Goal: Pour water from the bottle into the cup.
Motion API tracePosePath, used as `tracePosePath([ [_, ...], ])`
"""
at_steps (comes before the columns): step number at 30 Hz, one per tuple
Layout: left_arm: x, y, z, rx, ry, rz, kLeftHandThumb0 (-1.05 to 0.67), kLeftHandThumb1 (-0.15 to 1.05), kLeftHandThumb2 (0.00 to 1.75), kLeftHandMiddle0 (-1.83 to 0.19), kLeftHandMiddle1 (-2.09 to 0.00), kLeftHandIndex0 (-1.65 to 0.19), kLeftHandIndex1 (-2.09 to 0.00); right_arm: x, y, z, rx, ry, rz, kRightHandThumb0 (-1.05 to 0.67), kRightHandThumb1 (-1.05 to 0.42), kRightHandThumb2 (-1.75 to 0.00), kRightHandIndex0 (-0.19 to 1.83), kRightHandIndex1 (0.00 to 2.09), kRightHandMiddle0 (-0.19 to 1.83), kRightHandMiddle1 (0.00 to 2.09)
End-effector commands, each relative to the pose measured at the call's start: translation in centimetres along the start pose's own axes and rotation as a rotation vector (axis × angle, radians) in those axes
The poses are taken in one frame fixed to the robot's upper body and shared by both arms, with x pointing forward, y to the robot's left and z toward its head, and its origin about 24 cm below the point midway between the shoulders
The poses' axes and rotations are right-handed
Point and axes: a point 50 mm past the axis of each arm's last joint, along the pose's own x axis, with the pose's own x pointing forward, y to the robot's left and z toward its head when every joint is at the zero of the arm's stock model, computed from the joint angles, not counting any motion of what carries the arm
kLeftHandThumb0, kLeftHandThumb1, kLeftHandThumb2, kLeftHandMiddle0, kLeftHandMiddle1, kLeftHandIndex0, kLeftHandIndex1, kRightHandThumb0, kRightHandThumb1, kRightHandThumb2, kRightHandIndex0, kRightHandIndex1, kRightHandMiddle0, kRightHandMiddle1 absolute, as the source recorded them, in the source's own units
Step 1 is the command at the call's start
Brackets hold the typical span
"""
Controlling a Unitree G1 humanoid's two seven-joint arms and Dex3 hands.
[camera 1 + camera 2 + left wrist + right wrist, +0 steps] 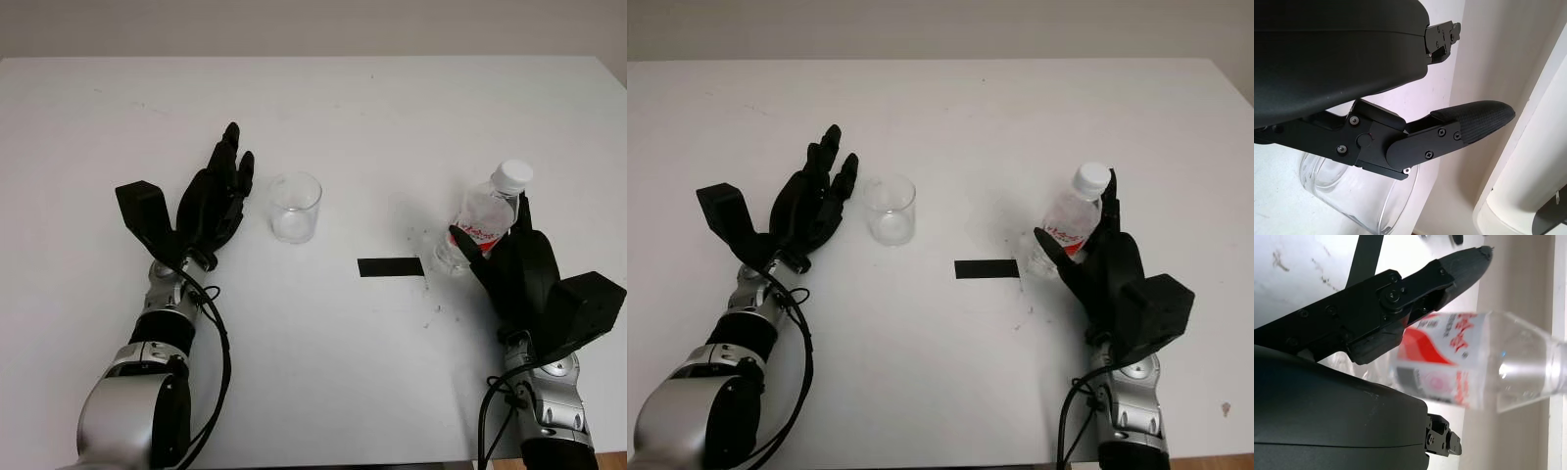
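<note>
Bottle (485, 217), capped and leaning, sits at four o'clock on my white tabletop (343, 127), and my right robot hand (509, 259) is right up against it, fingers still open. At nine o'clock of the clear cup (295, 208), just beside it, my left robot hand (217, 196) is open, holding nothing.

Only print anywhere is on the bottle (1464, 362): a red and white label with what looks like red Chinese characters, too blurry to actually read. Nothing legible on anything else.
</note>
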Motion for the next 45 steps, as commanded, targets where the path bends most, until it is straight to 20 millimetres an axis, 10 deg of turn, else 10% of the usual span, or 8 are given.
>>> tracePosePath([
  [1,0.0,-0.2,-0.1,0.001,-0.001,0.003,-0.86,1.05,0.74,0.19,0.00,0.19,0.00,0.0,0.0,0.8,-0.020,-0.019,0.014,-0.78,-0.84,-0.04,0.04,0.13,0.11,0.17],
  [4,0.1,-0.3,-0.1,0.003,0.000,0.003,-0.87,1.05,0.74,0.19,0.00,0.19,0.00,0.1,0.1,1.2,0.002,-0.027,0.011,-0.67,-0.81,-0.05,0.24,0.31,0.09,0.80],
  [7,0.1,-0.4,-0.2,-0.001,-0.002,-0.003,-0.86,1.05,0.75,0.19,0.00,0.19,0.00,0.2,0.1,1.4,0.033,-0.048,0.012,-0.54,-0.80,-0.05,0.20,1.10,0.07,1.52],
  [13,0.1,-0.6,-0.2,0.000,-0.006,0.001,-0.86,1.05,0.78,0.19,0.00,0.19,0.00,0.6,0.4,1.4,0.072,-0.060,0.008,-0.41,-0.94,-0.07,0.48,1.96,0.35,2.03],
  [24,0.0,-0.4,-0.3,-0.001,-0.010,0.016,-0.87,1.05,0.76,0.19,0.00,0.19,0.00,1.3,1.0,1.6,-0.097,-0.041,-0.050,-0.53,-1.05,-0.32,1.63,2.09,1.14,2.09],
  [28,0.0,-0.4,-0.2,0.001,-0.009,0.014,-0.87,1.05,0.75,0.19,0.00,0.19,0.00,2.4,1.4,2.0,-0.079,-0.041,-0.082,-0.45,-1.05,-0.40,1.59,2.09,1.38,2.09],
  [45,-0.2,0.0,0.2,0.015,-0.033,0.006,-0.87,1.05,0.73,0.19,0.00,0.19,0.00,10.4,2.8,7.8,-0.435,-0.154,-0.038,-0.42,-1.05,-0.40,1.23,2.09,1.03,2.09],
])
